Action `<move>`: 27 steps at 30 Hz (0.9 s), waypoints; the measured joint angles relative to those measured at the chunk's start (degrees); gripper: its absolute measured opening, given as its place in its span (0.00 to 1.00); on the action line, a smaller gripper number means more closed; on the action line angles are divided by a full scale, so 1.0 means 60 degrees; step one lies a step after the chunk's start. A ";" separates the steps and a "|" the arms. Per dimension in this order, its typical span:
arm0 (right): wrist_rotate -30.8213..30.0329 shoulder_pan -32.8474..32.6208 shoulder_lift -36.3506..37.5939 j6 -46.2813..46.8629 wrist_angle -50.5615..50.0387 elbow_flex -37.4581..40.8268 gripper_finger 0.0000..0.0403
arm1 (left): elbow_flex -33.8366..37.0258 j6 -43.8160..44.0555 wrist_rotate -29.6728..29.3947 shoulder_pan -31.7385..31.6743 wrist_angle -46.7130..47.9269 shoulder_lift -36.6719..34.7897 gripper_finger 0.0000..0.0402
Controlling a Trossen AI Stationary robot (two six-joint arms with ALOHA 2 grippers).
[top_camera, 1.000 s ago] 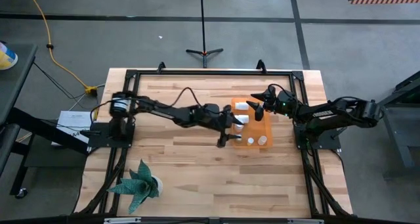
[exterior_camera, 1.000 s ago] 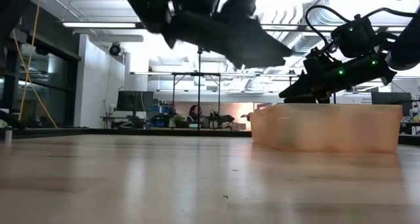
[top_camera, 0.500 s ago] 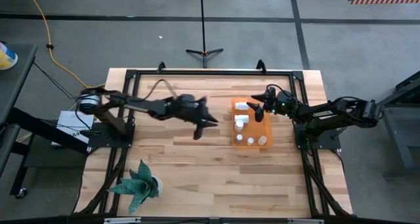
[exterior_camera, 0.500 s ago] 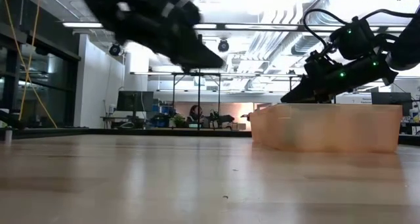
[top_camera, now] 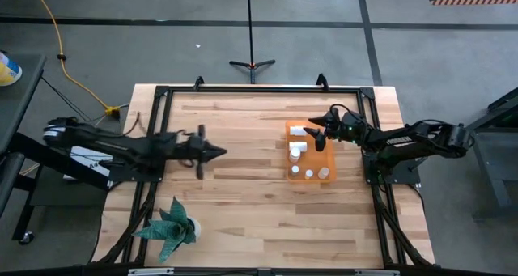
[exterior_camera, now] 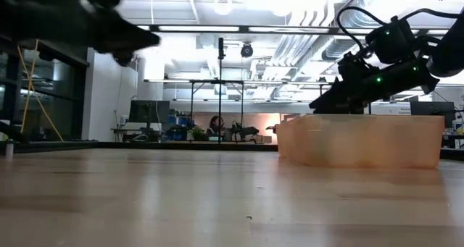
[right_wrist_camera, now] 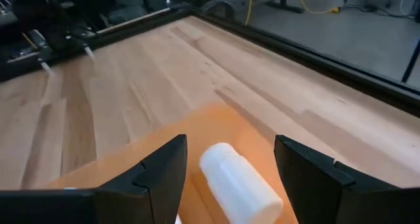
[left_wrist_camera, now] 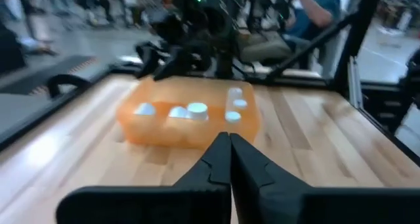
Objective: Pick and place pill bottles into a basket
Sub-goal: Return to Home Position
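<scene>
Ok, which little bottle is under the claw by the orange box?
Look at the orange bin on the right part of the wooden table, far from the left gripper. At its far end, the right gripper hangs open over one white bottle. That bottle lies on its side, as does one other; the rest show round caps.

the basket (top_camera: 317, 156) is translucent orange, and the pill bottles (top_camera: 299, 147) in it are white with white caps. the table (top_camera: 243, 203) is pale blond wood, striped lengthwise by its planks and darker grain, and edged by a black frame (top_camera: 259, 88). the left arm (top_camera: 121, 146) and right arm (top_camera: 413, 138) are black, the right one dotted with small green lights (exterior_camera: 377, 79). the plant (top_camera: 171, 225) has green leaves with paler streaks. the floor (top_camera: 445, 49) is grey with dark lines, crossed by a yellow cable (top_camera: 59, 56).
</scene>
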State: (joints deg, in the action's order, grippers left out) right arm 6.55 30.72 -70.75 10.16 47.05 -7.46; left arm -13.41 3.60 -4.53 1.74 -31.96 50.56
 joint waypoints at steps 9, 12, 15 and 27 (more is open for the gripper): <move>0.1245 -0.0007 0.0448 -0.0157 0.1668 0.0246 0.55 | 0.1688 -0.0209 -0.2133 0.1502 0.1192 -0.3666 0.05; 0.0694 0.0002 0.0970 0.0504 0.2205 0.0890 0.55 | 0.1914 -0.0042 -0.2467 0.1615 0.1591 -0.4426 0.06; 0.0690 -0.0085 0.1711 0.0689 0.1371 0.1155 0.55 | 0.1963 0.0169 -0.2792 0.1589 0.2255 -0.5102 0.09; -0.0063 -0.2044 0.4684 0.0604 -0.0384 0.1155 0.55 | 0.1963 0.0614 -0.3043 0.1592 0.3763 -0.5915 0.08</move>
State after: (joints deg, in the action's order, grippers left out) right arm 6.17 18.46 -42.64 13.79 44.75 -0.54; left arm -1.63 7.28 -22.79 11.29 -9.39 15.07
